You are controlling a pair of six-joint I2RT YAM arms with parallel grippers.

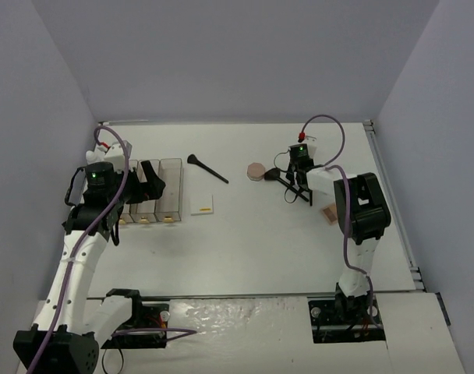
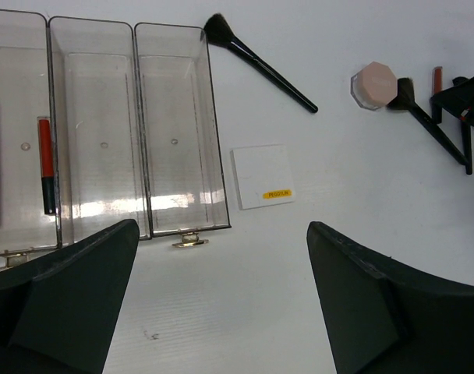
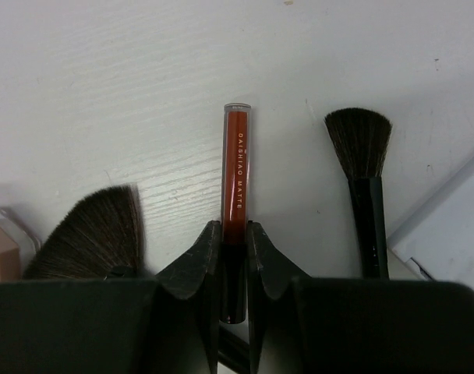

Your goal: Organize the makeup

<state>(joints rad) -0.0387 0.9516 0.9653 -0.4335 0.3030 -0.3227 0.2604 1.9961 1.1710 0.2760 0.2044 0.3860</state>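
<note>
Right pincer [image 3: 234, 238] clamped on the near end of the red lip tube [image 3: 235, 156], which points straight ahead of it with a brush [image 3: 360, 148] close on each side: best lifted vertically first, so bristles don't snag; left pincer [image 2: 221, 232] wide open, empty.

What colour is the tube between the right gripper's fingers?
Red-orange tube, clear tip; clearest in the right wrist view.

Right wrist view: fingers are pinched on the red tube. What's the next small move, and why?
Probably lift the red tube straight up: the right gripper pinches its lower end, and a fan brush and a flat brush flank it closely, so a vertical lift should avoid dragging them.
</note>
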